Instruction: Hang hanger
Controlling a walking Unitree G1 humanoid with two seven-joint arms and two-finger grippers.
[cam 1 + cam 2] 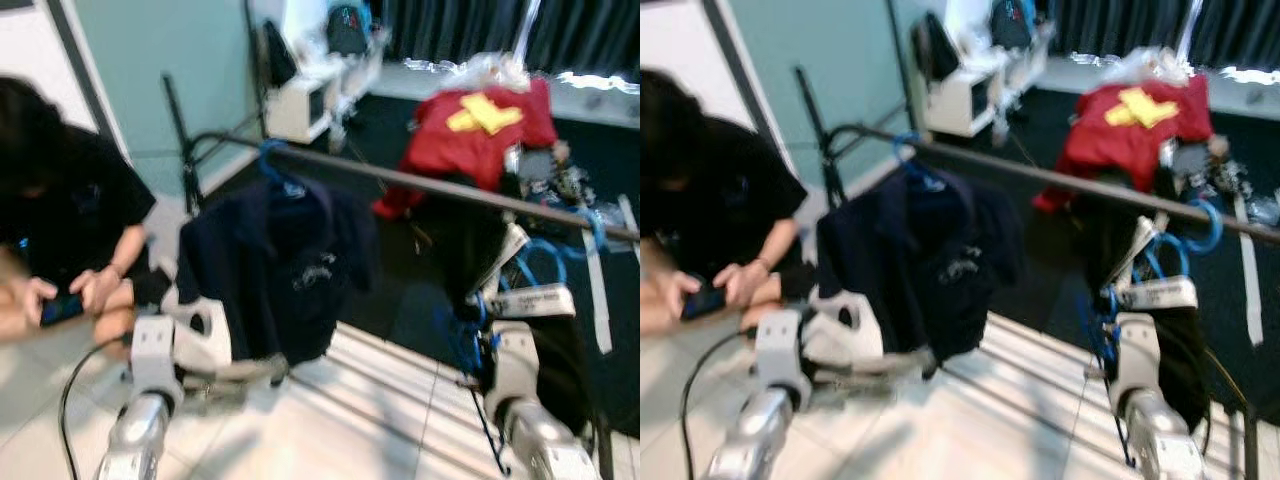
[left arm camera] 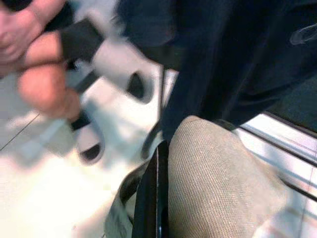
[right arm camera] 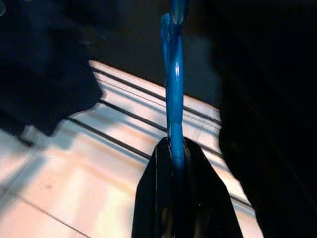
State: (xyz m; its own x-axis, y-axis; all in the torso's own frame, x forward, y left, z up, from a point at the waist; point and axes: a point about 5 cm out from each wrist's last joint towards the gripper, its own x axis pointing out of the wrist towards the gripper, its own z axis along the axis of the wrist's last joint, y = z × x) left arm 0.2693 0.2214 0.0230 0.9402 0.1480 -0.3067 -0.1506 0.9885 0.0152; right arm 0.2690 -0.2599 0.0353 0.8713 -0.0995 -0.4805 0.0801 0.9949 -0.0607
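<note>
You will find no readable text here. The dark shirt (image 1: 275, 265) at the centre of the frame carries a pale chest mark, too blurred to read. The red shirt (image 1: 480, 135), upper right, shows a yellow patch without letters.

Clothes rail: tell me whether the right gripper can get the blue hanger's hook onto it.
Probably yes: the right gripper clamps the blue hanger beside the clothes rail, with bare rail near the hook.
</note>
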